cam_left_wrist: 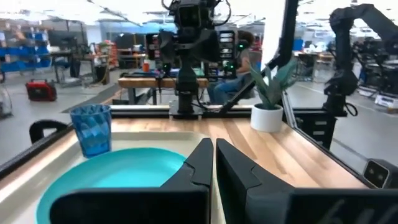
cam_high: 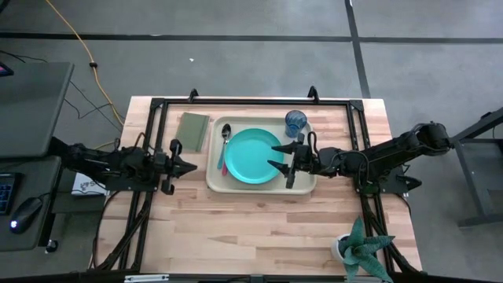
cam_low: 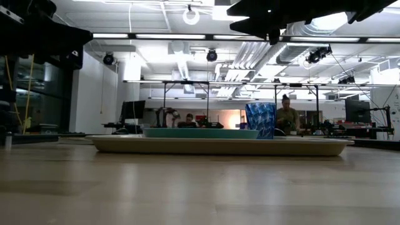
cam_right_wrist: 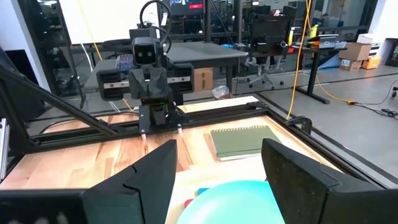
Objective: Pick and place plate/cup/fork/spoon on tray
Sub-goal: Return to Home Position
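The cream tray (cam_high: 306, 185) lies mid-table. The teal plate (cam_high: 251, 156) rests flat in it. The dark-blue cup (cam_high: 295, 122) stands upright in the tray's far right corner. The teal-handled spoon (cam_high: 225, 140) and pink-handled fork (cam_high: 225, 167) lie along the plate's left side inside the tray. My right gripper (cam_high: 278, 156) is open and empty, held above the plate's right part; it sits high in the low view (cam_low: 269, 28). My left gripper (cam_high: 191, 166) is shut and empty, left of the tray, above the table.
An olive-green notebook (cam_high: 193, 130) lies flat left of the tray, toward the far edge. A potted plant (cam_high: 363, 250) stands at the near right corner. A black frame rail (cam_high: 251, 101) runs around the table. Bare wood lies in front of the tray.
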